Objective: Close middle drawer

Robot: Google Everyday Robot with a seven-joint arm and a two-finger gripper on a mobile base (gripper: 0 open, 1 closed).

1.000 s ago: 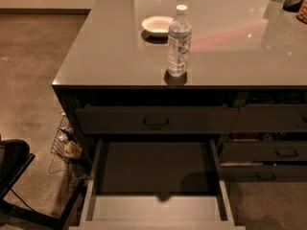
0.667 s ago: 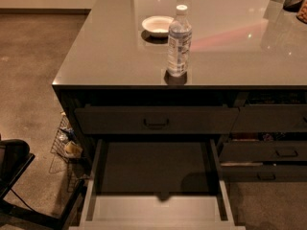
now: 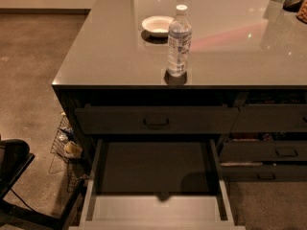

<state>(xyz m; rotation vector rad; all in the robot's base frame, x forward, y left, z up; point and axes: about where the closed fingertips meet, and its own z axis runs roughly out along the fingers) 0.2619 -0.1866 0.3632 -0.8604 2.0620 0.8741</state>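
The middle drawer stands pulled far out from the dark cabinet, below the counter's front edge. Its pale grey side walls and front wall frame a dark floor with nothing on it. Its handle is hidden from this angle. Above it, the top drawer is shut, with a small bar handle. My gripper is not in view. A dark rounded shape sits at the lower left edge; I cannot tell what it is.
A water bottle stands upright near the front of the glossy counter, with a white bowl behind it. Narrower drawers are on the right, slightly ajar. A wire rack sits on the floor at the left.
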